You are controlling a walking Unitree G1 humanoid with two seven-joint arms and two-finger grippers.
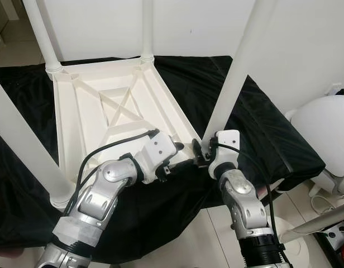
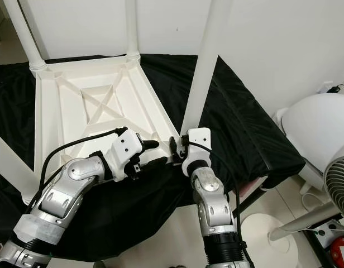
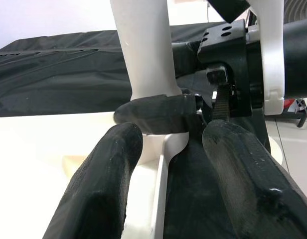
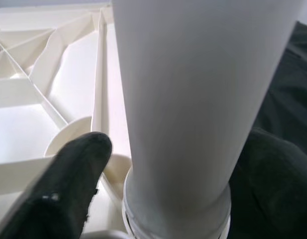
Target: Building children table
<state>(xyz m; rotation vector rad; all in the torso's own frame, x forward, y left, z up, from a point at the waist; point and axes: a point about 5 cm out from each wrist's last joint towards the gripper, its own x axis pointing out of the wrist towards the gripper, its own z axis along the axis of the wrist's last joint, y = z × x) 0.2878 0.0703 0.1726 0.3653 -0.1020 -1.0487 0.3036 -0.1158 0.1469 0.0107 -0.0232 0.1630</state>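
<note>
Left eye view shows the white tabletop (image 1: 105, 106) lying upside down on a black cloth (image 1: 261, 134), ribbed underside up, with four white legs standing from its corners. The right gripper (image 1: 201, 151) is open around the base of the near-right leg (image 1: 239, 67), one black finger (image 4: 69, 184) on each side of it. The left gripper (image 1: 182, 155) reaches the same corner, its fingers (image 3: 103, 184) spread across the tabletop's edge rib, gripping nothing.

The upturned table top (image 1: 105, 111) lies on a cloth (image 1: 261, 134), its legs standing up. The right hand (image 1: 201, 149) sits at the near right corner, a finger either side of the foot of that leg (image 1: 239, 67). The left hand (image 1: 180, 154) lies just to its left, straddling the top's near edge. A fan (image 2: 337, 190) stands to the right, on the floor.
</note>
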